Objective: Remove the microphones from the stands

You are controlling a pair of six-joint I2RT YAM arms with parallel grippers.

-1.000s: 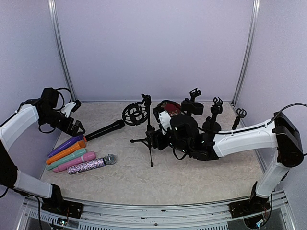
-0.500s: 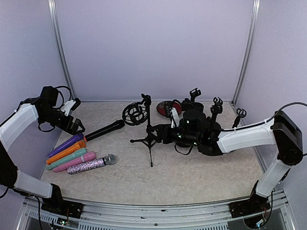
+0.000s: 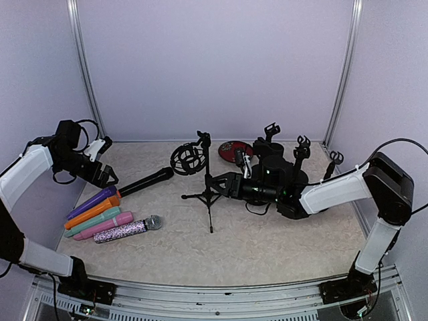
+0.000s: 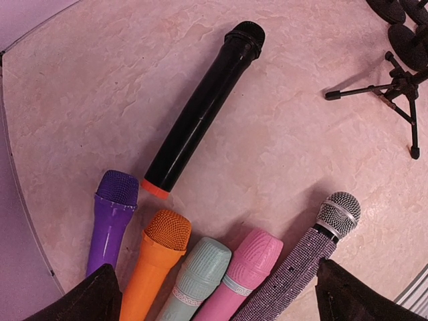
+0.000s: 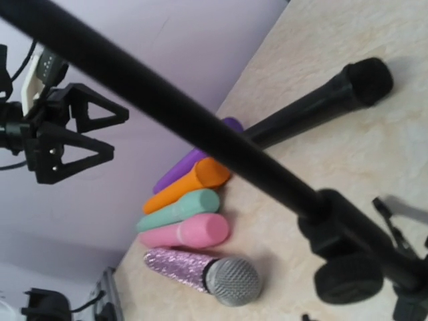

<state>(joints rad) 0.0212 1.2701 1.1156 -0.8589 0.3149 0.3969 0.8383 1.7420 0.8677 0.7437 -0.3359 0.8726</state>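
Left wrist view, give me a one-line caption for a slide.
Black microphone lying beside a row of purple, orange, mint, pink and glittery microphones, tripod stand at upper right.

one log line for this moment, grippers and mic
left gripper: open, above microphone row | right gripper: at stand, grip unclear | black microphone: lying flat, off stand

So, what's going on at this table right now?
The right gripper is close to the pole of the tripod stand mid-table; whether it grips it is unclear. The left gripper hovers open near a black microphone lying flat beside a row of coloured microphones. No microphone shows on that stand.
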